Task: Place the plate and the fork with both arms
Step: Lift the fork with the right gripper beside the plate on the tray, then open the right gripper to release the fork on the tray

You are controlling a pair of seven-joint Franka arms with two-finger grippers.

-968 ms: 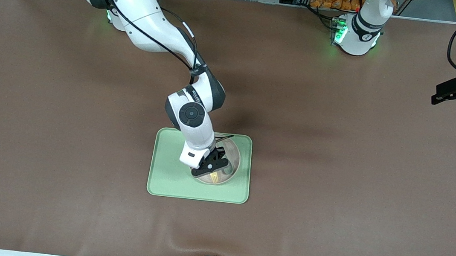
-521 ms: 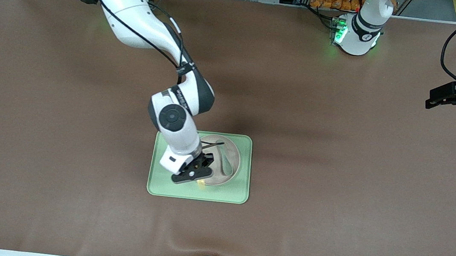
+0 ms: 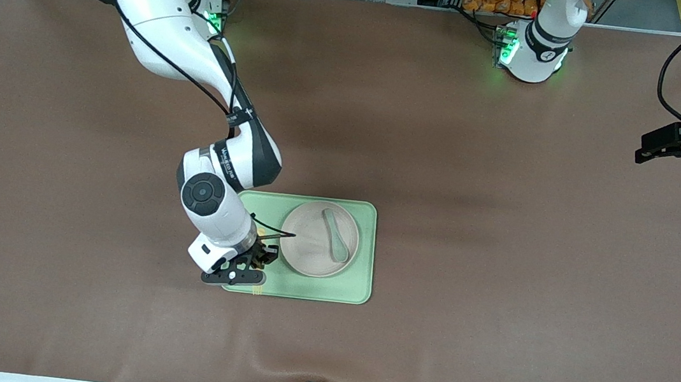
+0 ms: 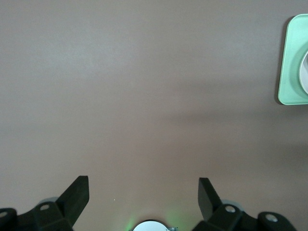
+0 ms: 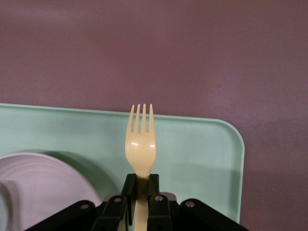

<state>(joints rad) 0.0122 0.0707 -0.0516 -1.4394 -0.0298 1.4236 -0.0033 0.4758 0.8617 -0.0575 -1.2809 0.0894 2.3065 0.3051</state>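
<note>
The pale yellow fork is clamped by its handle in my right gripper, tines pointing outward. In the front view the right gripper hangs over the corner of the green tray at the right arm's end, beside the plate. Only a tip of the fork shows below it. The cream plate lies in the tray, and its edge shows in the right wrist view. My left gripper waits open and empty over bare table at the left arm's end; its view shows the gripper open.
A teal-green spoon lies on the plate. A corner of the tray shows in the left wrist view. Brown mat covers the whole table around the tray.
My right gripper has carried the fork from over the plate to the tray's corner toward the right arm's end. The plate and spoon now show fully. The left gripper shifted slightly, then held.
</note>
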